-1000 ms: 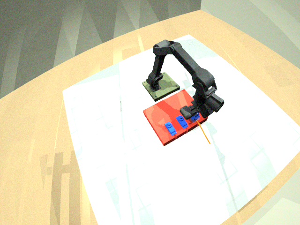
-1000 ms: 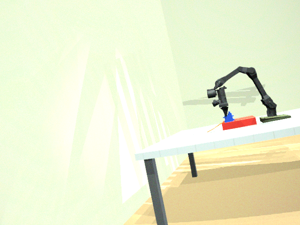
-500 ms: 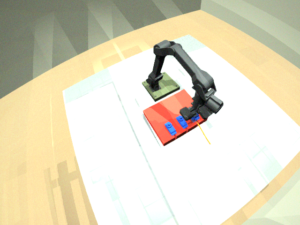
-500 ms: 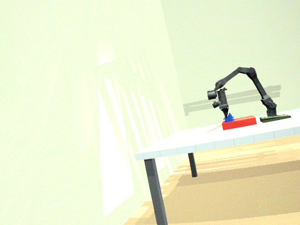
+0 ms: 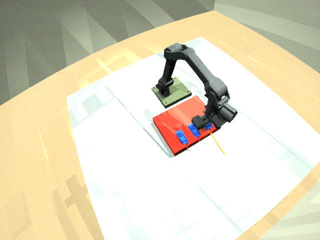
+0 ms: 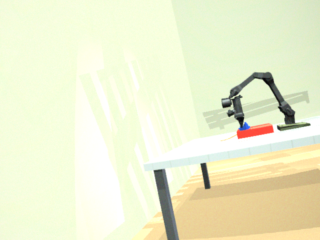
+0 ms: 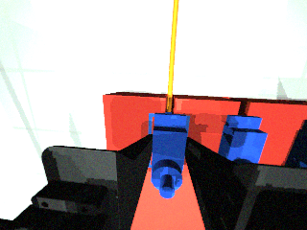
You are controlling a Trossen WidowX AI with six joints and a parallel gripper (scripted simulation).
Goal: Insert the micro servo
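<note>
Wrist view first: my tool (image 7: 168, 158) is clamped on the loose micro servo (image 7: 168, 144), dark fingers pinching its blue body from both sides. Output shaft (image 7: 166, 181) faces the camera, so it points up along the tool axis, which is why I grip the sides and leave the top free. Servo sits low in the red deck (image 7: 125, 115), at its end pocket as far as I can tell; pocket itself is hidden under the body, so I can't say it's seated. Ears look flat or nearly so, judging by only the body's top showing in the exterior view.

Orange cable (image 7: 173, 48) runs straight off the far end, over the deck edge onto the white counter (image 7: 58, 57). That heading suits the side notch, I think; notch shows as a dark slot with the cable in it.

Next along, a seated servo (image 7: 244, 139) sits just beside mine. Top view shows another one (image 5: 181, 136) further down the row.

Risk as I judge it: tight clearance to the neighbour when I release.
</note>
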